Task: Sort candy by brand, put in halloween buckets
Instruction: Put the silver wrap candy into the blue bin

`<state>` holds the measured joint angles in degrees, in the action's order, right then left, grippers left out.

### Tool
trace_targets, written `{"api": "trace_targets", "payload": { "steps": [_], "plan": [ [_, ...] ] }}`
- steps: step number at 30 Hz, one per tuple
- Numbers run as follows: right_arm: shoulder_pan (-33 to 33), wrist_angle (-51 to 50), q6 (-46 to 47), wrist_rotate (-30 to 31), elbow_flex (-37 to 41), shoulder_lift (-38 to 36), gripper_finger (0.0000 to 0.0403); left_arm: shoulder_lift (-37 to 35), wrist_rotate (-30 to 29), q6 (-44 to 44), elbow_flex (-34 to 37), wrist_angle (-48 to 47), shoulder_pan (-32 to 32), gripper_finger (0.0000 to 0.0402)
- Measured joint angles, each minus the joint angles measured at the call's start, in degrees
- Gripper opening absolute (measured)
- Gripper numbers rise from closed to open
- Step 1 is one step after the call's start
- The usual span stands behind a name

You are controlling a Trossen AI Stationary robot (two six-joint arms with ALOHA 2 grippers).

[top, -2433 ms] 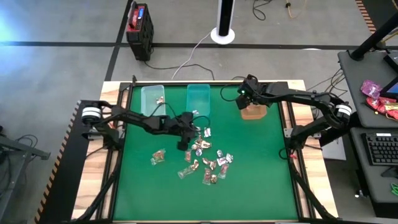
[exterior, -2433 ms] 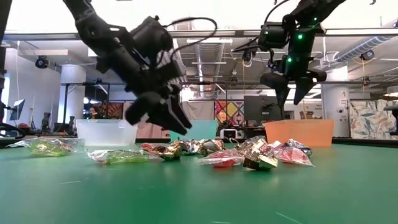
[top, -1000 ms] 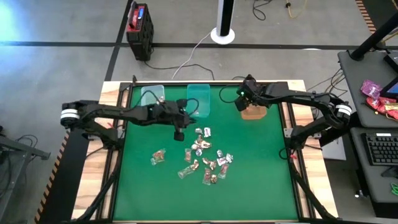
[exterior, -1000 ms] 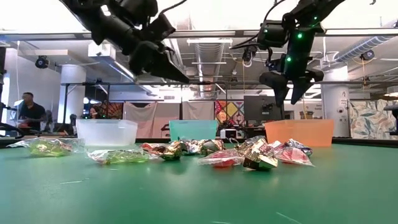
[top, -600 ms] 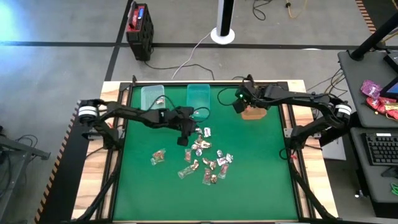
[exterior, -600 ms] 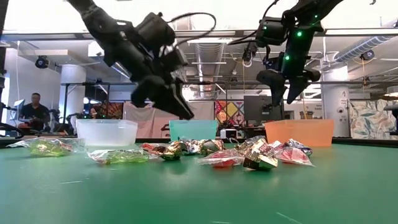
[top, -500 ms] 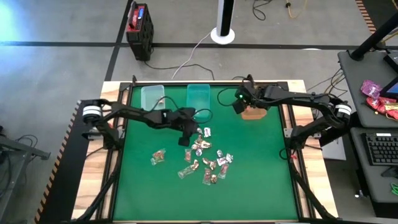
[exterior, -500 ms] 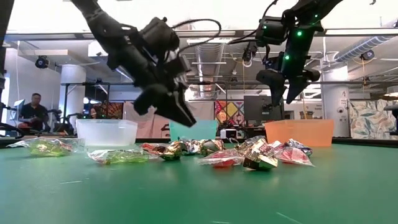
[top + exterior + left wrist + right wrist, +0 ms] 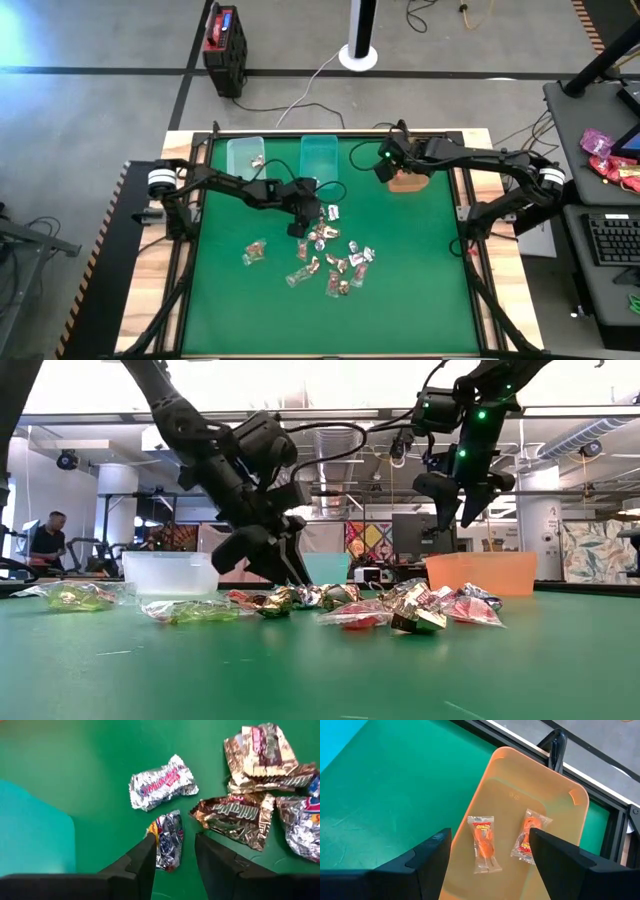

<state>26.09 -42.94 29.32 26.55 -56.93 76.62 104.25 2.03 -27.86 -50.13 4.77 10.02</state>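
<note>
Two arms are over the green table (image 9: 420, 280): the left end effector (image 9: 172, 851), closing, has dropped back from the bins onto the candy (image 9: 167, 840) mid-frame; the right end effector (image 9: 490, 845), spread, hovers over the orange bucket (image 9: 570, 795).

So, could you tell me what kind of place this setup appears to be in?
Most likely a robotics lab or open workshop. The green table stands on a bare concrete floor with cables trailing across it, a desk with a keyboard sits alongside, and the low view shows exposed ceiling ducts over a large open room.
</note>
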Motion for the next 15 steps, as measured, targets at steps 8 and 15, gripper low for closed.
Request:
{"api": "trace_targets", "payload": {
  "steps": [8, 15],
  "plan": [
    [0.0, 0.0, 0.0, 0.0, 0.0, 0.0, 0.0260, 2.0, -1.4, 3.4, -0.1, 1.8, -0.1, 0.0072],
    [0.0, 0.0, 0.0, 0.0, 0.1, 0.0, 0.0260, 1.8, -1.5, 3.8, -0.2, 1.6, -0.1, 0.0008]
  ]
}}
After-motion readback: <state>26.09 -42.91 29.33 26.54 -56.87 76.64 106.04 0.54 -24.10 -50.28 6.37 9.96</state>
